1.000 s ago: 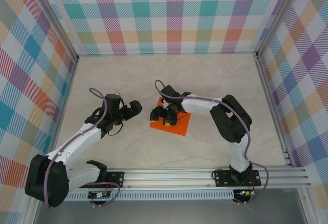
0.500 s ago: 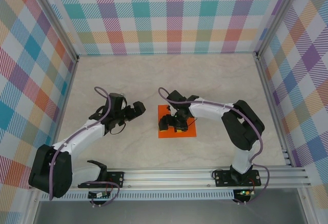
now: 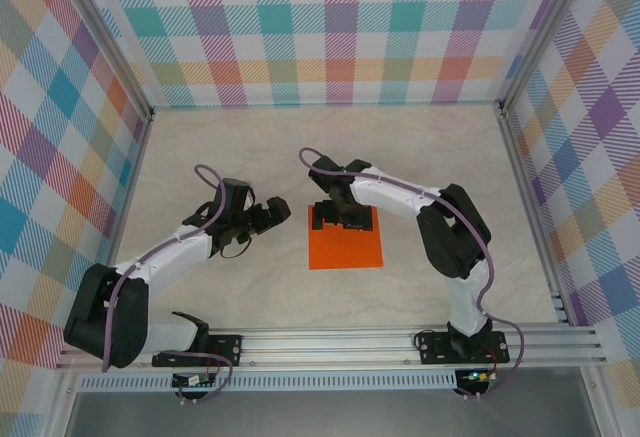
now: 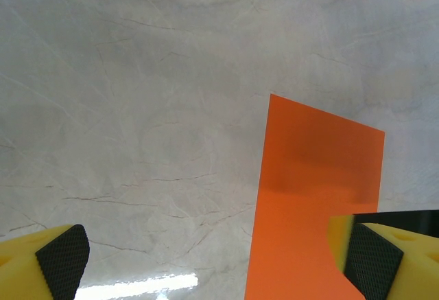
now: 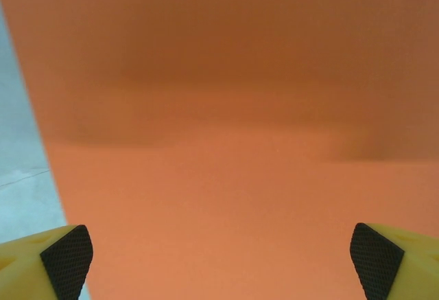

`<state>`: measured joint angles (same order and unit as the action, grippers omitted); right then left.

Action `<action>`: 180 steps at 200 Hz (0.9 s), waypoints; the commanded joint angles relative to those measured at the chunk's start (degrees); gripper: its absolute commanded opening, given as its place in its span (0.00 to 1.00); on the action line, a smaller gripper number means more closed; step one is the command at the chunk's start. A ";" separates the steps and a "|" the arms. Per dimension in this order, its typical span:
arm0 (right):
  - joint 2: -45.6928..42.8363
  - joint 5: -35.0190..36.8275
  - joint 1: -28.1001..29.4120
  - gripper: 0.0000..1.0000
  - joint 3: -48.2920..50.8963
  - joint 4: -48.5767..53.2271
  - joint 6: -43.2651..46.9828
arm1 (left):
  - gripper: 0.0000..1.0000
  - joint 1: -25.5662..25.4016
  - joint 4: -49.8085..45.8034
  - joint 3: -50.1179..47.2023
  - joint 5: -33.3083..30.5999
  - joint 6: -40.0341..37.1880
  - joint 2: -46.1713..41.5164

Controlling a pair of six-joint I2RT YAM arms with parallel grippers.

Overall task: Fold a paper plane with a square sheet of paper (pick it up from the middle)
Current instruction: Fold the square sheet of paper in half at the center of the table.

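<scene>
The square sheet of paper (image 3: 346,247) is bright orange and lies flat on the table, with no crease showing. The paper plane is out of view. My right gripper (image 3: 337,219) hovers over the sheet's far edge, open, with nothing between its fingers. In the right wrist view its gripper (image 5: 221,259) has the sheet (image 5: 226,108) spread beneath the black pads. My left gripper (image 3: 276,215) is open just left of the sheet. In the left wrist view its gripper (image 4: 218,262) has the sheet (image 4: 312,190) under the right-hand finger and bare table under the other.
The marble-look table (image 3: 220,157) is walled by plaid panels (image 3: 330,27) at the back and both sides. An aluminium rail (image 3: 400,342) carrying the arm bases runs along the near edge.
My right gripper opened and let go of the sheet, then drew back to its far edge. The sheet now lies flat and square, shifted right. My left gripper edged right towards it.
</scene>
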<state>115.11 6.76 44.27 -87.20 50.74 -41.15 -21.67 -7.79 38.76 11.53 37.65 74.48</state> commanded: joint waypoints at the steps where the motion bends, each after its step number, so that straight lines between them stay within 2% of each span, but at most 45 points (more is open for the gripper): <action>1: 2.32 -0.13 -0.10 1.00 -2.41 2.26 -0.78 | 1.00 -0.74 -1.03 2.11 0.60 -1.86 0.73; 70: 8.00 -0.44 -0.10 1.00 -3.86 2.38 -1.81 | 1.00 -0.74 -1.88 2.96 0.67 -3.32 1.67; 122: 10.24 -3.84 -0.07 1.00 1.90 -1.40 -3.15 | 1.00 -0.74 -1.79 3.09 1.20 -3.70 2.42; 180: 11.48 -3.20 0.28 0.95 3.23 -1.49 -3.16 | 1.00 -0.74 -1.78 3.62 1.67 -3.81 3.30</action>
<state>121.23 6.81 44.27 -88.60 50.15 -42.72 -21.67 -8.88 40.34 12.08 35.03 76.90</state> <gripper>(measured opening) 0.964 0.999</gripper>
